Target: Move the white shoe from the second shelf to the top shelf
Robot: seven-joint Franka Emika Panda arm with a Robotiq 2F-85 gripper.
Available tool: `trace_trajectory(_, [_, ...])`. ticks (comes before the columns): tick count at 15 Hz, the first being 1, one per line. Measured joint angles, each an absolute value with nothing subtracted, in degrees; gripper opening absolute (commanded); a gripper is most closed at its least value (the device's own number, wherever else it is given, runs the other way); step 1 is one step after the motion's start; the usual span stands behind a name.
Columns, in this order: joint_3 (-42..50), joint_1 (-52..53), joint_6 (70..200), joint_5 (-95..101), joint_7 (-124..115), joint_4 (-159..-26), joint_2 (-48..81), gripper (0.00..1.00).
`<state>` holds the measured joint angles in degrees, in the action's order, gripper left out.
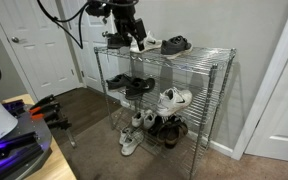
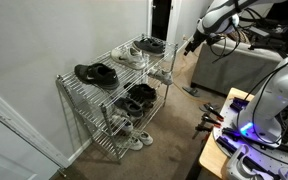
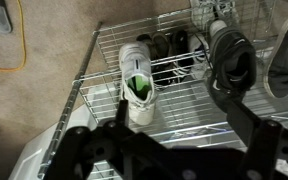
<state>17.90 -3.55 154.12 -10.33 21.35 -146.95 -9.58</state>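
Gripper [image 3: 169, 150] spread wide in front of rack, white shoe [image 3: 137, 85] lying on second shelf [image 3: 189, 100]; black shoe [image 3: 229, 60] just beside.

1. Rack [image 1: 222, 80] of chrome wire: one, with three tiers. The top shelf [image 1: 199, 55] and the second shelf [image 1: 156, 97] are two of them.
2. Shoes on the second shelf, wrist view, are three: one white sneaker [image 3: 137, 85] with green inside, one black shoe [image 3: 232, 60], one dark grey shoe [image 3: 284, 72] cut by the edge.
3. On the second shelf, in an exterior view: two black shoes [image 1: 129, 84] and one white shoe [image 1: 176, 97].
4. Small white sneakers [image 1: 131, 140] at the bottom — about four.
5. Dark shoes [image 1: 170, 127] at the bottom — number unclear.
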Motion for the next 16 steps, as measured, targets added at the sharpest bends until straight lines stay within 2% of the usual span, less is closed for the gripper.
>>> trace_trajectory(6, [18.18,-2.20,164.74,-22.18,23.23,-145.17,3.31,1.00])
trace_trajectory(16, [15.31,-5.10,161.53,-28.26,23.86,-130.26,21.17,1.00])
